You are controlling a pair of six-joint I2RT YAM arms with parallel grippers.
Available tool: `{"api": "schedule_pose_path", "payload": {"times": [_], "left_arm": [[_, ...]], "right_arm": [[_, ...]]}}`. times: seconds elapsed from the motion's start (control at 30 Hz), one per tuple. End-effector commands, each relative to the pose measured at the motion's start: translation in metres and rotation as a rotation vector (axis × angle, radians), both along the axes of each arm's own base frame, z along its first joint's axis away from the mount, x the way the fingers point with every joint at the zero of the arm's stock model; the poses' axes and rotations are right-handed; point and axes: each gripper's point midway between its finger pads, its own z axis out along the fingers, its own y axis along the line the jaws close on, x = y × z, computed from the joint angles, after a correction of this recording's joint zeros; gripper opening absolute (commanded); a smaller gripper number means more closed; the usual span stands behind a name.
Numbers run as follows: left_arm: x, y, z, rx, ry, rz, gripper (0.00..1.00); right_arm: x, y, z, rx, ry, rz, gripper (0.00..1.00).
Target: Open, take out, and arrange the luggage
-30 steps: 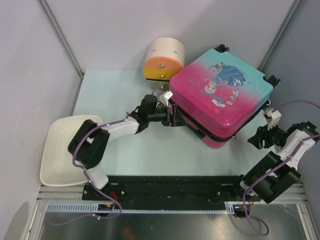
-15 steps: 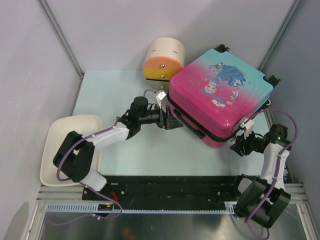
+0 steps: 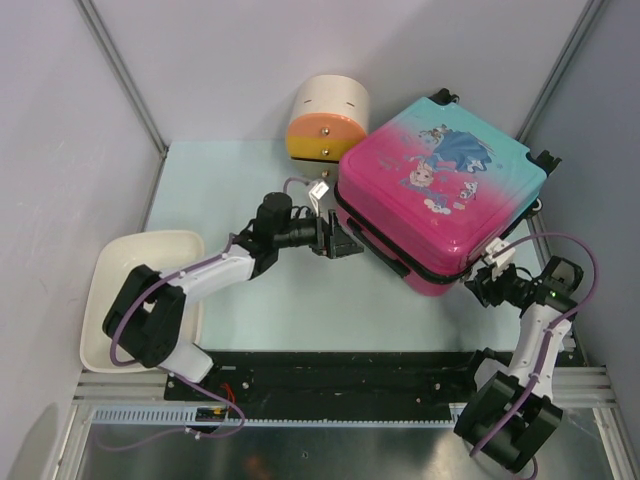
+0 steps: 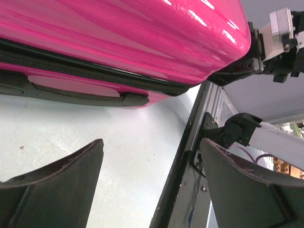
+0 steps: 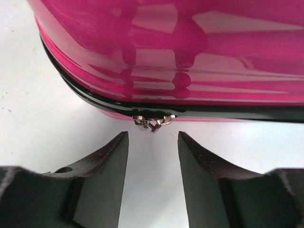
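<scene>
Since one second ago, the right arm (image 3: pixel 540 315) has swung in from 3 o'clock to the luggage's (image 3: pixel 440 195) 5 o'clock corner, and the left arm (image 3: pixel 215 268) has backed slightly off the 8 o'clock edge.

The luggage lies flat and closed at 1 o'clock on the surface (image 3: pixel 300 300), so its contents are hidden.

The right fingers (image 5: pixel 104 166) stand moderately apart and hold nothing. They are lined up on the two zip pulls (image 5: pixel 152 122) just ahead, probably to grip them and begin unzipping.

The left fingers (image 4: pixel 61 175) are wide apart and empty. They face the side handle (image 4: pixel 80 92), placed to brace the shell.

The drawer box (image 3: pixel 328 118) at 12 o'clock has its drawers shut. The tray (image 3: pixel 110 300) at 8 o'clock shows nothing inside.
</scene>
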Motion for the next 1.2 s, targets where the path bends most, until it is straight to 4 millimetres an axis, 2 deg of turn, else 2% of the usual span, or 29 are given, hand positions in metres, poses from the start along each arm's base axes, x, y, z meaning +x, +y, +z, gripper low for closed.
{"api": "schedule_pose_path", "payload": {"times": [0.0,0.2,0.3,0.4,0.47,0.63,0.97,1.17], "left_arm": [[-0.006,0.007,0.026,-0.044,-0.100,-0.028,0.88],[-0.006,0.014,0.021,-0.041,-0.080,-0.018,0.88],[-0.007,0.015,0.020,-0.038,-0.077,-0.015,0.88],[-0.006,0.015,0.021,-0.041,-0.078,-0.016,0.88],[-0.005,0.014,0.019,-0.039,-0.071,-0.014,0.88],[-0.004,0.014,0.015,-0.034,-0.057,-0.008,0.87],[0.003,0.012,0.002,-0.021,0.001,0.030,0.86],[0.005,0.008,-0.002,-0.024,0.026,0.040,0.86]], "right_arm": [[0.007,0.010,0.009,0.021,-0.089,0.086,0.51],[0.004,0.028,0.009,0.064,-0.068,0.144,0.48],[0.005,0.030,0.006,0.058,-0.050,0.143,0.41],[0.010,0.029,0.007,0.063,-0.047,0.127,0.32],[0.010,0.030,0.007,0.063,-0.039,0.126,0.21],[-0.001,0.035,0.007,0.051,-0.033,0.143,0.00],[-0.034,0.062,-0.002,0.067,0.055,0.232,0.00],[-0.034,0.067,-0.001,0.069,0.071,0.243,0.00]]}}
